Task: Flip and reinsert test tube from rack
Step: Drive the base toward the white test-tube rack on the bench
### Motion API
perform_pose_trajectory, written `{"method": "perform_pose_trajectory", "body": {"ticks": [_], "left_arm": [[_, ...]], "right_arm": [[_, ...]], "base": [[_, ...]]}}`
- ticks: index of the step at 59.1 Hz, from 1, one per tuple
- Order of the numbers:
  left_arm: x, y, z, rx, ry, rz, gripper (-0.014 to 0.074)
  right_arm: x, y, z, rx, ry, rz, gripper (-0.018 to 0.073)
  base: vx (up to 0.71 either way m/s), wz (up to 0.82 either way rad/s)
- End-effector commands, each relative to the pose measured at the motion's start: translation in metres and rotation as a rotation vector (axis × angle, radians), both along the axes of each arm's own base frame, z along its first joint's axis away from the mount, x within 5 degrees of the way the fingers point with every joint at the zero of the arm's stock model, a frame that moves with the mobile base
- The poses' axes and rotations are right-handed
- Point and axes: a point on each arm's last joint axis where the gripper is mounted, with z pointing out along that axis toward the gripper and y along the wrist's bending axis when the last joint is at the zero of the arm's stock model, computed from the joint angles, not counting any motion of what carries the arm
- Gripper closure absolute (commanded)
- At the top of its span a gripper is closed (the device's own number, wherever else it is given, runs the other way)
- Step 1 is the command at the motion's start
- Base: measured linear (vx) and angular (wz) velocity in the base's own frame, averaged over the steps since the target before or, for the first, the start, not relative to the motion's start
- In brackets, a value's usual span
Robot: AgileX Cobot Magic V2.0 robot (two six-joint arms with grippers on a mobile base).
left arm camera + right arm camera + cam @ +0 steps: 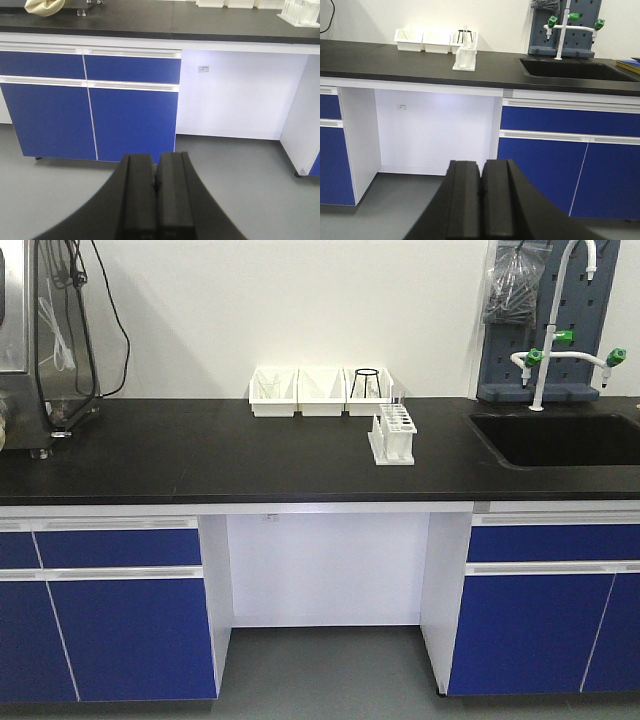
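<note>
Status: task not started, as far as the views show.

Location of task items: the rack (392,435) stands on the black counter (200,455), right of centre, just in front of the 3 white bins (322,400) against the far wall and left of the sink (560,445). From the right wrist view a thin clear test tube (465,36) appears to rise upright from the rack's top plate. It is faint, and I cannot tell how many tubes are seated or which way up they sit.

Grippers: the left gripper (156,187) hangs low over the grey floor, facing the blue cabinet doors (132,115), with the counter well above and beyond it. Its jaws are pressed together with nothing between them. The right gripper (481,187) sits likewise below counter height, jaws closed and empty, looking towards the rack from well off.

Done: nothing that can be confirmed. No tube is lifted, turned or held.

Outstanding, in my judgement, 5 steps:
1. Raise an arm to counter level and open its jaws.
2. Grip 1 tube.
3. Draw it clear of the rack.
4. Invert it.
5. Seat it back in a hole.
</note>
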Motion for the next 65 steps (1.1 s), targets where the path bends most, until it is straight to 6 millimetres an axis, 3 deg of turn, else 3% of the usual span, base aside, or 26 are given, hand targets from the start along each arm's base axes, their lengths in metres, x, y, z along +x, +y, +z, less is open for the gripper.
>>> {"method": "perform_pose_trajectory", "body": {"ticks": [1, 65], "left_arm": [[0.0008, -0.0008, 0.0084, 0.003, -0.098, -0.011, 0.0603], [0.0008, -0.0008, 0.0084, 0.003, -0.098, -0.011, 0.0603]], "right_arm": [[-0.0004, 0.0001, 0.0081, -0.014, -0.096, 0.0, 0.0571], [-0.0004, 0.0001, 0.0081, -0.014, -0.096, 0.0, 0.0571]], "base": [[0.0, 0.0], [0.03, -0.01]]}}
